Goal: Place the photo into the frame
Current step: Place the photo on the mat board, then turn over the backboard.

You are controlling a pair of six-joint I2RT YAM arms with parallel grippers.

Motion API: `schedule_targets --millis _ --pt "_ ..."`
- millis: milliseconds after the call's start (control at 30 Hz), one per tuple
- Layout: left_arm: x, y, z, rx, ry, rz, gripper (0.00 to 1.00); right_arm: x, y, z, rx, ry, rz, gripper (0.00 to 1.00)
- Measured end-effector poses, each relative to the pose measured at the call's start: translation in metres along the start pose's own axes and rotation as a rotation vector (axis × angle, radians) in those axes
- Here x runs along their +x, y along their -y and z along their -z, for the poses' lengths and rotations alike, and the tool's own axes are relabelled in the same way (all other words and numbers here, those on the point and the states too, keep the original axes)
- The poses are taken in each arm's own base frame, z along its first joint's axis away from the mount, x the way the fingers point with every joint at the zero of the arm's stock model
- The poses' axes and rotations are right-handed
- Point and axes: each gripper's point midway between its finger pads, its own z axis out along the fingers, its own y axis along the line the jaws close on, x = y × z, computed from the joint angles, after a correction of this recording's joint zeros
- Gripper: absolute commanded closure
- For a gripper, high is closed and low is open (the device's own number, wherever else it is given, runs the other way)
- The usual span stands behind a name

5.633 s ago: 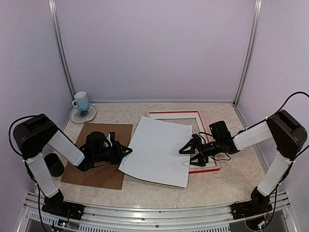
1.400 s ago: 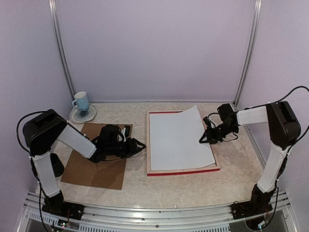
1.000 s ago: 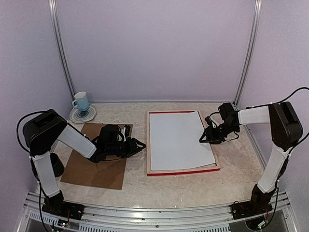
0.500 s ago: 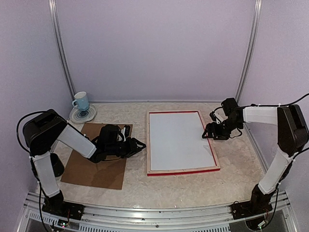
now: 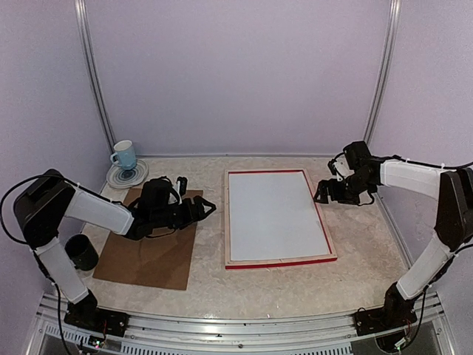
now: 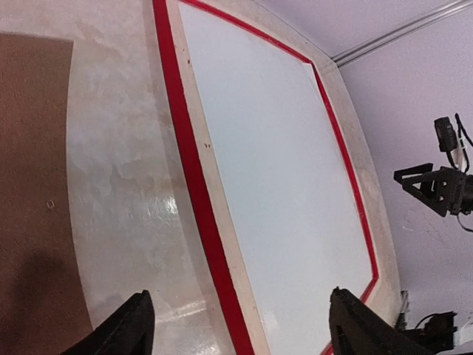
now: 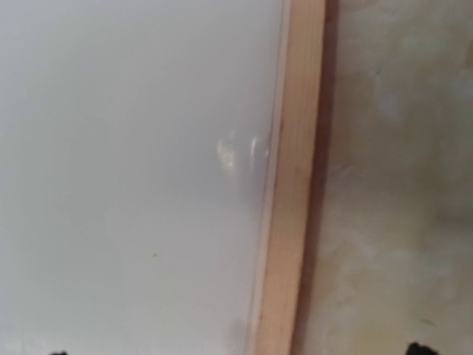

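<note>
Photo (image 5: 273, 214) lies in the frame (image 5: 281, 262), all fingers released

Top view: white back up, centre right on the counter (image 5: 295, 292). Left fingers (image 5: 207, 208) hang at the upper right corner of the brown board (image 5: 148, 255); right fingers (image 5: 322, 194) just beside the frame's right bar. Left wrist: fingers spread, empty. Right wrist: tips wide apart at the bottom corners
</note>
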Motion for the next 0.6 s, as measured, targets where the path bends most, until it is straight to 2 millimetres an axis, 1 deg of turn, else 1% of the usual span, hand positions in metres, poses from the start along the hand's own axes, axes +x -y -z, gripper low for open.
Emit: schedule_targets --millis 167,267,367,433,500,600 --pt "-0.026 0.001 0.023 -0.092 0.090 -0.072 0.01 -0.012 0.001 0.017 0.086 0.071 0.035 0.01" --pt "-0.044 0.001 0.042 -0.162 0.162 -0.128 0.01 -0.029 -0.003 0.033 0.164 0.146 0.075 0.01" --pt "-0.066 0.006 0.063 -0.223 0.241 -0.181 0.01 -0.048 -0.004 0.051 0.239 0.234 0.105 0.01" --pt "-0.081 0.010 0.080 -0.265 0.302 -0.220 0.01 -0.060 -0.002 0.062 0.289 0.296 0.105 0.01" --pt "-0.094 0.013 0.097 -0.301 0.358 -0.244 0.01 -0.067 0.002 0.070 0.328 0.339 0.087 0.01" --pt "-0.117 0.016 0.132 -0.361 0.473 -0.261 0.01 -0.076 0.010 0.081 0.370 0.396 0.033 0.01"
